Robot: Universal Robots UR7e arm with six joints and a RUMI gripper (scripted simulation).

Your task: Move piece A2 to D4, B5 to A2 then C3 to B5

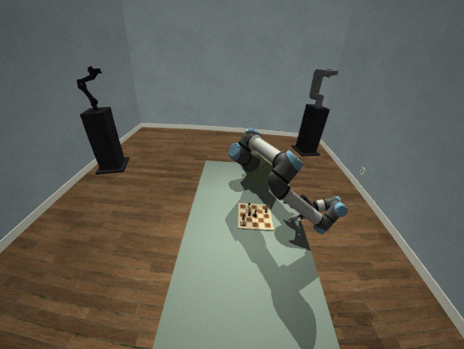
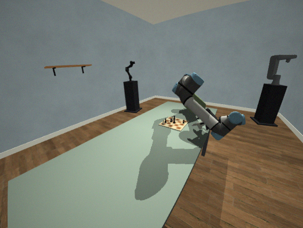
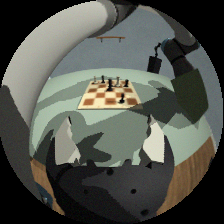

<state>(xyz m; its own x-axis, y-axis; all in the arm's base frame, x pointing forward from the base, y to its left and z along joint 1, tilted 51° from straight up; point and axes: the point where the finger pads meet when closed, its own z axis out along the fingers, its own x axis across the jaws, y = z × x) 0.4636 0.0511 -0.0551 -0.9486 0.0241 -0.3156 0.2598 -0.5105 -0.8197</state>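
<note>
The chessboard (image 1: 262, 221) (image 2: 180, 127) (image 3: 89, 102) lies on the table and bears several upright pieces. A small dark piece (image 1: 265, 211) (image 2: 183, 121) (image 3: 122, 99) stands nearest the gripper's side. A taller dark piece (image 1: 254, 214) (image 3: 110, 85) stands near the middle. A light piece (image 1: 249, 212) (image 3: 118, 81) and a dark piece (image 3: 126, 83) stand beyond it. Another light piece (image 1: 244, 223) (image 3: 95, 80) and dark piece (image 1: 243, 218) (image 3: 103, 79) stand close together at the far side. The edge letters and numbers are too small to read. My gripper (image 1: 294, 218) (image 3: 109, 116) is open and empty, off the board's right side.
The pale green table (image 1: 217, 271) (image 2: 82, 177) carries the arm's shadow. The arm (image 1: 264, 150) (image 2: 200, 110) reaches over the table's right part. Two black pedestals (image 1: 103, 139) (image 1: 310, 129) with other arms stand on the floor away from the table.
</note>
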